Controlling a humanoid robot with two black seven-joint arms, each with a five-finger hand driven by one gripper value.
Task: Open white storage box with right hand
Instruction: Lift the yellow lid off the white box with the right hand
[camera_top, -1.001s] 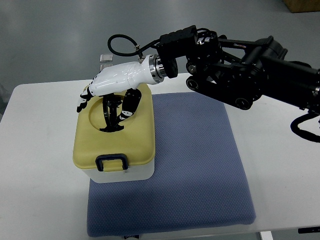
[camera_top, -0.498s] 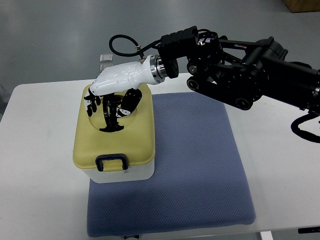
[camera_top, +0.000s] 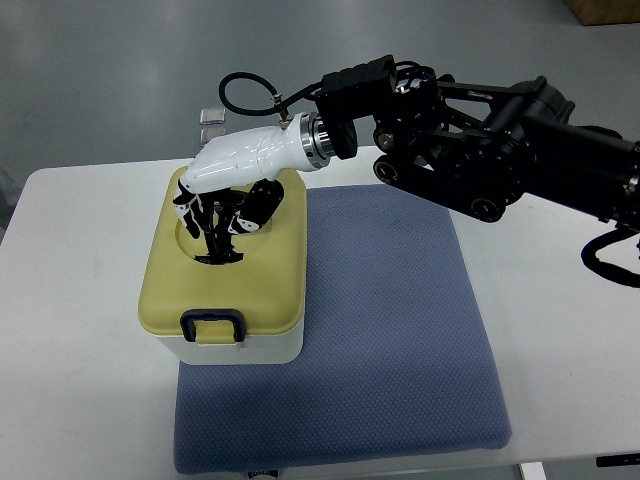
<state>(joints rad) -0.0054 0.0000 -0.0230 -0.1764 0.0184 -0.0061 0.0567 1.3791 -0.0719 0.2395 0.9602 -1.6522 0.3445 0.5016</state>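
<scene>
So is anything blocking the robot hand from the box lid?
No, nothing is in the way. The right robot hand is already on the yellow lid, fingers curled in its round dip around the black handle.

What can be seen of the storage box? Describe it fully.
The storage box has a white body and a matte yellowish lid with rounded corners, looking like plastic. A dark blue latch sits at its near edge. The lid is on. It stands at the blue mat's left edge. The right hand reaches into the lid's round recess, fingers curled at a black handle.
</scene>
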